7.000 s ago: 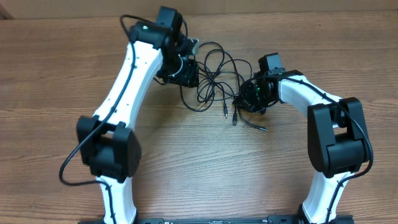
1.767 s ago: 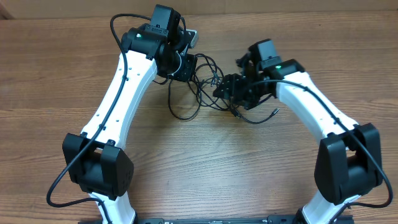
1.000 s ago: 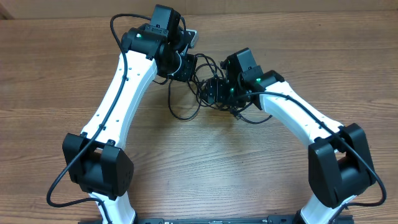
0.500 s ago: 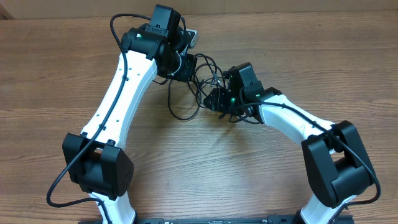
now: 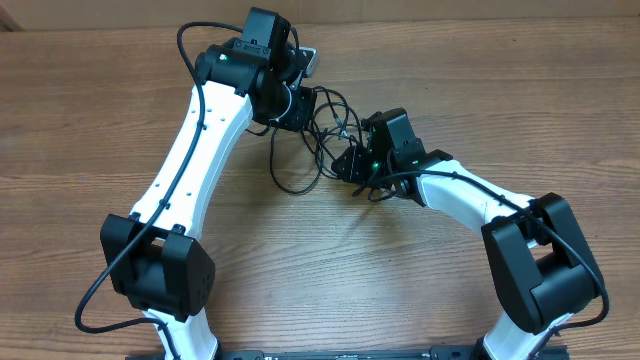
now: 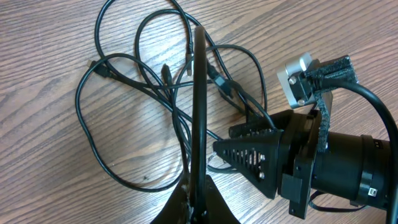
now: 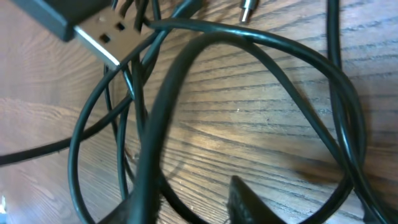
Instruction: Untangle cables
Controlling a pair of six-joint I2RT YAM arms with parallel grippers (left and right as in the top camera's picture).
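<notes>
Left fingers: we see the left gripper (image 6: pixel 193 200) pressed fully together, its tips clamped on one taut cord (image 6: pixel 199 106) that runs straight out ahead of them
Right fingers: the right gripper (image 7: pixel 189 208) stands partly apart, and we can see bare wood in the gap between its tips
Right contact: a near cord (image 7: pixel 163 112) climbs along the inner side of one finger, while the other finger (image 7: pixel 241 198) has nothing against it; we cannot tell whether that cord is touched or merely close, and we see nothing pinched
Cables: the cables (image 5: pixel 325 135) lie as a tangle of crossing loops on the table (image 5: pixel 500 80), between the two sets of fingers and reaching both
Loops: from the left fingers, wide loops spread ahead and off to one side of the taut cord
Plugs: a flat plug (image 7: pixel 87 25) with a metal end lies ahead of the right fingers, across several cords
Spacing: in the left wrist view the right fingers sit just beside the taut cord, pointing toward it
</notes>
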